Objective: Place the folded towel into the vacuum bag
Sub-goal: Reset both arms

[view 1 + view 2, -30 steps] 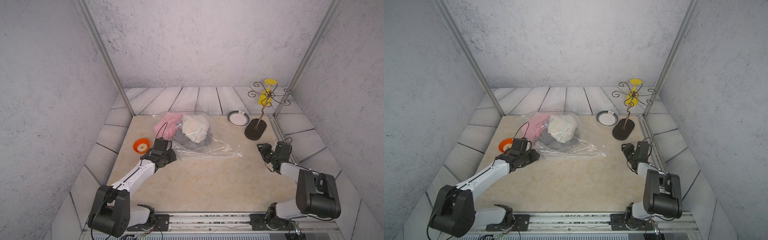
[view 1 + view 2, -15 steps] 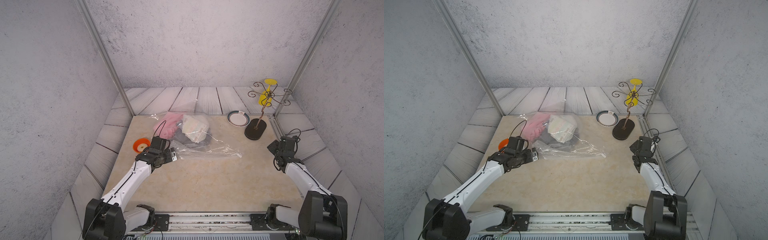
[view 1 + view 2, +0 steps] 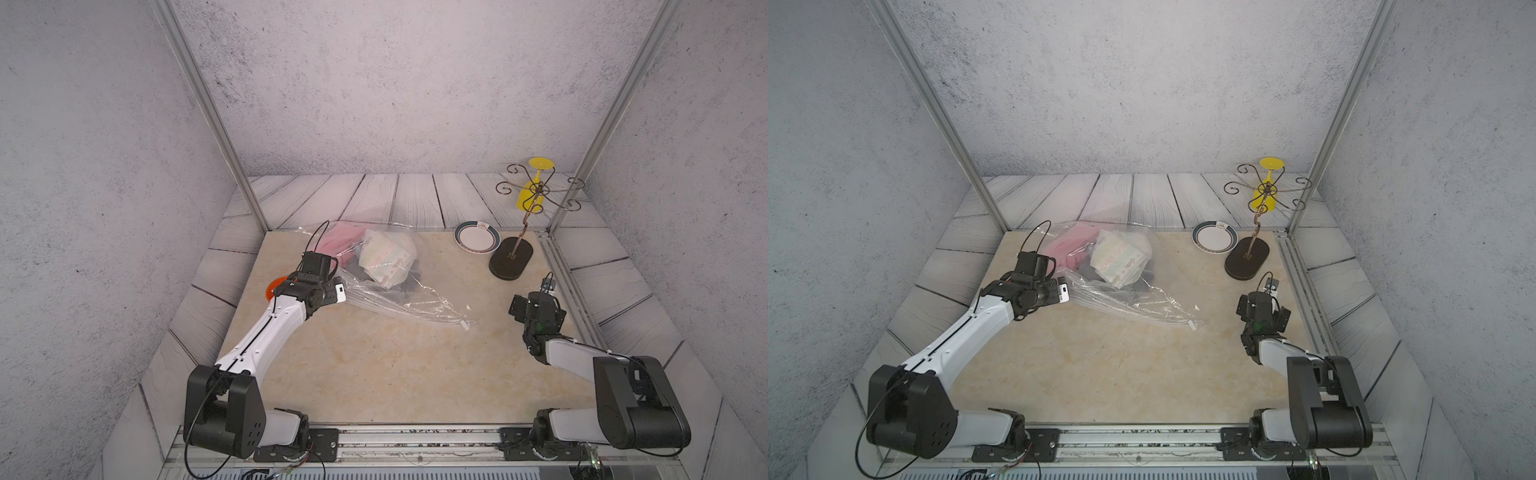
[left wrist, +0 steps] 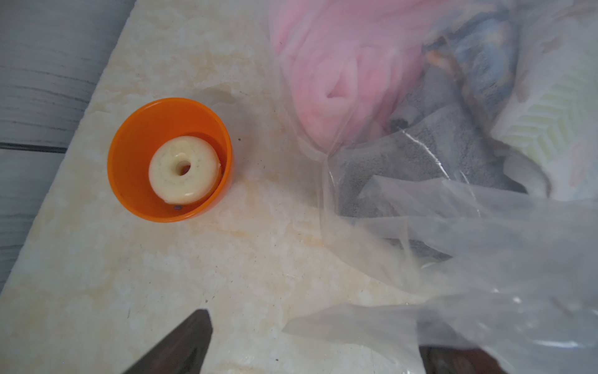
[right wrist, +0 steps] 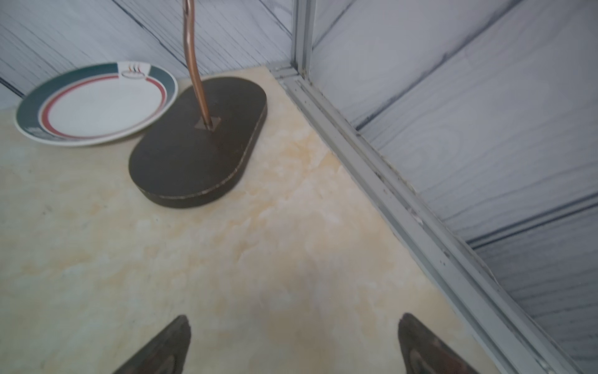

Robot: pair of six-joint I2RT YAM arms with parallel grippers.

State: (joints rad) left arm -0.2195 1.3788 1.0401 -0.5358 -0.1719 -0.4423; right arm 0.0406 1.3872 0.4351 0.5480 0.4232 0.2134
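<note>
Just ahead of the left gripper (image 3: pixel 316 266), the filled vacuum bag (image 3: pixel 399 299) lies on the table (image 3: pixel 374 365).
In both top views the bag spreads from there toward the right gripper (image 3: pixel 538 309), which stands well apart from it; a pink towel (image 3: pixel 338 243) and a patterned towel (image 3: pixel 384 257) sit inside. In the left wrist view the fingers (image 4: pixel 181 343) stand wide apart, clamping nothing; bag film partly hides one, and an orange cup (image 4: pixel 136 181) sits beyond the other. In the right wrist view the fingers (image 5: pixel 161 346) are spread over bare table, with a stand base (image 5: pixel 194 155) beyond them.
</note>
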